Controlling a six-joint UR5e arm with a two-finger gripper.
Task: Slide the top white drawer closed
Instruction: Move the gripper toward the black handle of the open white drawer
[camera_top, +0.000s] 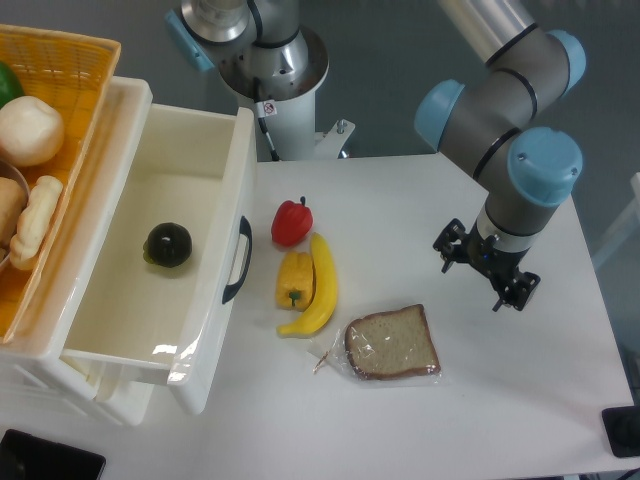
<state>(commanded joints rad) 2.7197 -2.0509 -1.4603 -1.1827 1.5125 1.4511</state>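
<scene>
Cabinet top hiding drawer (200, 300) rear

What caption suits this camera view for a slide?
Top white drawer open, holding a dark round fruit; gripper above table.

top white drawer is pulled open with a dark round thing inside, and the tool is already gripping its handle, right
Not quite. The camera view shows the top white drawer pulled open with a dark round object inside, but the tool is not on the handle; it hovers over the table's right side, holding nothing.
</scene>
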